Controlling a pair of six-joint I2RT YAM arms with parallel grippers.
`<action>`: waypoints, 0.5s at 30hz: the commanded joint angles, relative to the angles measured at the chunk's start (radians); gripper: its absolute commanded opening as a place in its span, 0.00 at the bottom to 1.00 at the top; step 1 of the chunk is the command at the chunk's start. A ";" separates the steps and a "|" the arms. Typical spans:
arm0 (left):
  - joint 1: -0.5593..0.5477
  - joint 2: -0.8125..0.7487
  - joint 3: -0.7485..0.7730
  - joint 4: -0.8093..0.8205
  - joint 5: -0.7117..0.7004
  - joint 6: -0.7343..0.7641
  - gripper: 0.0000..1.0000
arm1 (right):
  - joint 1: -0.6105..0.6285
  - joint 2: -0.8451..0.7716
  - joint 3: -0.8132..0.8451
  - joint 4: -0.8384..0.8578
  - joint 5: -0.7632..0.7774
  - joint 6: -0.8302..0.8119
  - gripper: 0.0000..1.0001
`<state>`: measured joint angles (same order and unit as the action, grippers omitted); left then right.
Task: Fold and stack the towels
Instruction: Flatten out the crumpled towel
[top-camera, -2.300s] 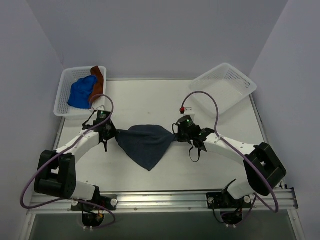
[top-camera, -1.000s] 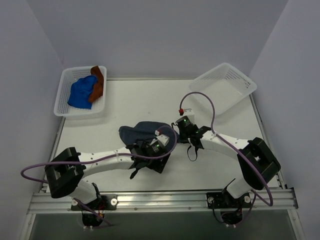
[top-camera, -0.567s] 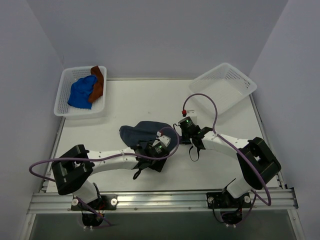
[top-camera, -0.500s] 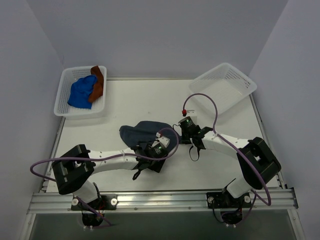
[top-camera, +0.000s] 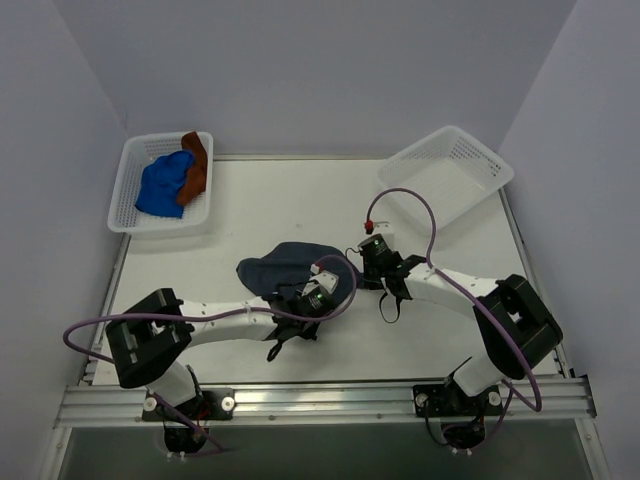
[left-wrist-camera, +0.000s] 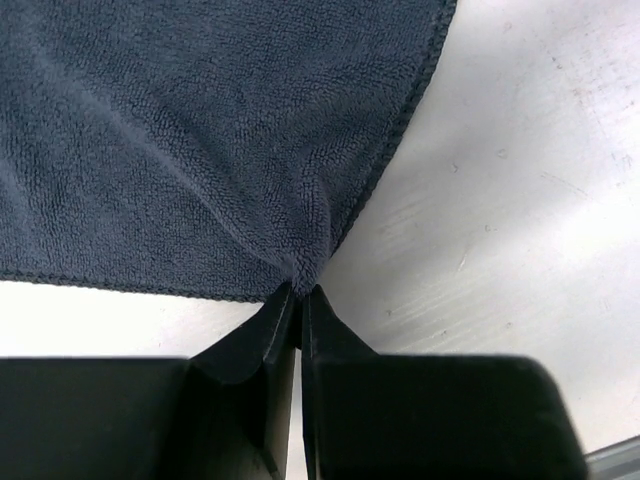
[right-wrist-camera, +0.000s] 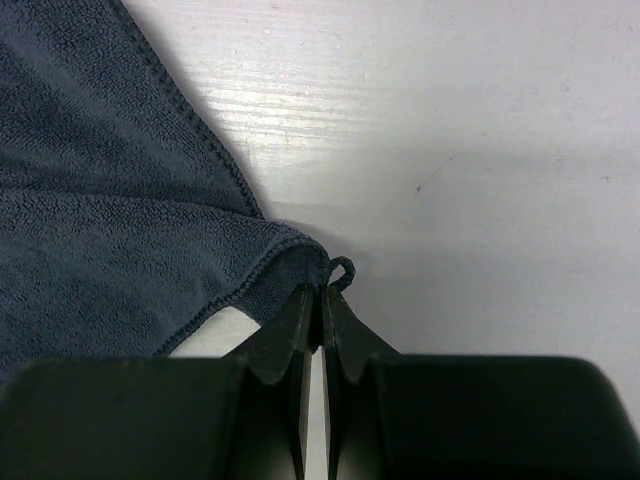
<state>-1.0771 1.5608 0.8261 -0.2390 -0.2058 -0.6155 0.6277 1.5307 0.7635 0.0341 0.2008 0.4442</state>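
A dark grey towel (top-camera: 283, 262) lies rumpled on the table's middle. My left gripper (top-camera: 300, 296) is shut on its near corner; in the left wrist view the cloth (left-wrist-camera: 200, 130) puckers into the closed tips (left-wrist-camera: 299, 292). My right gripper (top-camera: 355, 272) is shut on the towel's right corner, where the hem and a small loop (right-wrist-camera: 341, 270) meet its tips (right-wrist-camera: 320, 290). A bright blue towel (top-camera: 162, 184) and a rust-brown towel (top-camera: 195, 166) lie bunched in the left basket (top-camera: 130, 218).
A second white mesh basket (top-camera: 448, 175), with nothing in it, sits tilted at the back right. Purple cables loop from both arms above the table. Grey walls close in the left, back and right sides.
The left arm let go of the towel's left corner, swung across to the near corner with open jaws, and has shut on it. The right gripper kept its grip.
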 joint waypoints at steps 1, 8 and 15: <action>0.002 -0.056 -0.004 -0.062 -0.013 -0.036 0.02 | -0.003 -0.055 -0.007 -0.008 -0.004 -0.002 0.00; -0.009 -0.437 0.035 -0.155 -0.087 -0.041 0.02 | 0.059 -0.278 -0.035 -0.131 -0.037 -0.055 0.00; -0.009 -0.721 0.103 -0.235 -0.076 0.020 0.02 | 0.209 -0.587 0.006 -0.243 -0.112 -0.105 0.00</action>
<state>-1.0809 0.9001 0.8604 -0.3920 -0.2638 -0.6312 0.7654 1.0481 0.7345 -0.1272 0.1310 0.3763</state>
